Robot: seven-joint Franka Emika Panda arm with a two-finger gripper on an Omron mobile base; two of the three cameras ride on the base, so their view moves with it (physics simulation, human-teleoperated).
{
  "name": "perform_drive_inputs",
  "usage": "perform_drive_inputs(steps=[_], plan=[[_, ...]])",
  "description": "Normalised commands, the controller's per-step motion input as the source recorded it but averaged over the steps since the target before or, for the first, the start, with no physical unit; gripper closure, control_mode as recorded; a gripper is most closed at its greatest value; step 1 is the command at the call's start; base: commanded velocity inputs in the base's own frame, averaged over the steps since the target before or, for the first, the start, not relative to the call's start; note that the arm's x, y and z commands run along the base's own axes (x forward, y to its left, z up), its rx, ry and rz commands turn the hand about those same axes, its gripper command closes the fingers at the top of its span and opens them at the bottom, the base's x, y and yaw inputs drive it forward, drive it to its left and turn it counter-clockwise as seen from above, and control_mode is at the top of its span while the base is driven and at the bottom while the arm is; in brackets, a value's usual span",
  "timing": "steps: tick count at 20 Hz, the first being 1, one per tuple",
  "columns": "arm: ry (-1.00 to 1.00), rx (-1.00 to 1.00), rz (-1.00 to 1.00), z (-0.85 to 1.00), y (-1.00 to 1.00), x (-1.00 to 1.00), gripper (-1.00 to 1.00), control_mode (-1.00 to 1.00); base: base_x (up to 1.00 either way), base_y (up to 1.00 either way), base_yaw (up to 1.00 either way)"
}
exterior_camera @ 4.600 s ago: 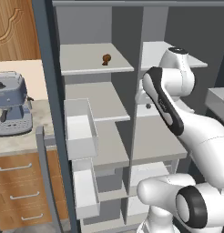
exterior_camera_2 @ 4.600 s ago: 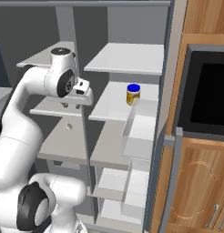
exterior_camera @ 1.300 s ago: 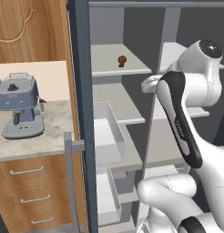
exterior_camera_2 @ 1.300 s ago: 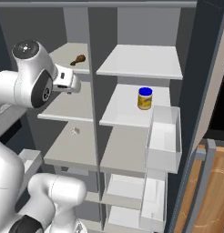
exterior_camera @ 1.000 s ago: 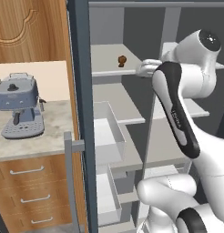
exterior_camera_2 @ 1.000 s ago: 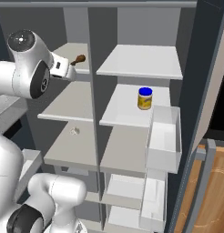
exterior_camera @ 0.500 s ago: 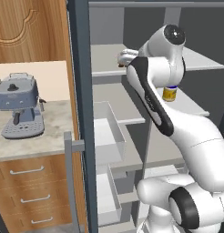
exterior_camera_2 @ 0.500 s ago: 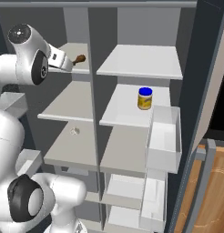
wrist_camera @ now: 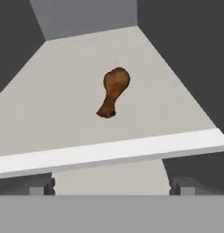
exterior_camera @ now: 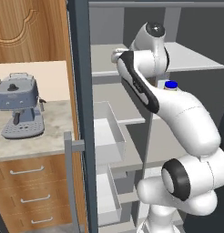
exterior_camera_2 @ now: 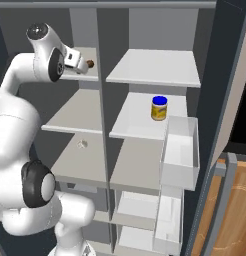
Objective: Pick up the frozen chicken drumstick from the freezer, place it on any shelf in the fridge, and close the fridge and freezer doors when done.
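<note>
**Approach to drumstick, freezer top shelf — nothing grasped yet**

The small dark brown knobbly chicken drumstick point(wrist_camera: 112, 92) lies flat on the pale grey top board of the freezer point(exterior_camera_2: 80, 112), the left half of the tall dark grey side-by-side unit. In the hand view its rounded head points away from me and the narrow bone end toward me; it sits near the middle of the board, apart from both side walls. In the right base view it shows as a dark speck point(exterior_camera_2: 90, 64) just ahead of my gripper point(exterior_camera_2: 77, 60).

My fingers point(wrist_camera: 44, 185) stand wide apart and hold nothing; the tips sit at the shelf's front lip, short of the drumstick.

Progress, as I judge it: both doors stand open and I am lined up on the target. Still to do: the grasp, the carry across the divider, the placing on the fridge point(exterior_camera_2: 155, 125) half's thin flat pale grey upper shelf point(exterior_camera_2: 155, 67), and closing both doors.

Materials: the drumstick looks lumpy and irregular, matte brown. The shelves are smooth, flat, hard-edged boards. A yellow jar with a blue lid point(exterior_camera_2: 159, 108) stands upright on the fridge's second board. Boxy pale door bins point(exterior_camera_2: 179, 152) hang on the open fridge door.
</note>
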Motion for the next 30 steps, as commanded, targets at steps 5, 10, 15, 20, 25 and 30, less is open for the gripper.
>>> perform_drive_inputs(steps=[5,10,15,20,25,30], plan=[[0.04,0.0,0.0,-0.25,0.04,0.62,-1.0,-1.0,0.0,0.0,0.0],[0.03,0.0,0.0,-0.25,0.12,0.63,-1.0,-1.0,0.0,0.0,0.0],[0.03,-0.03,0.0,-0.22,0.06,0.58,-1.0,-1.0,0.0,0.0,0.0],[0.08,-0.05,0.0,-0.14,0.0,0.46,-1.0,-1.0,0.0,0.0,0.0],[0.07,-0.05,0.0,-0.2,0.0,0.41,-1.0,-1.0,0.0,0.0,0.0],[0.03,-0.03,0.0,-0.37,-0.05,0.27,1.0,-1.0,0.0,0.0,0.0]])
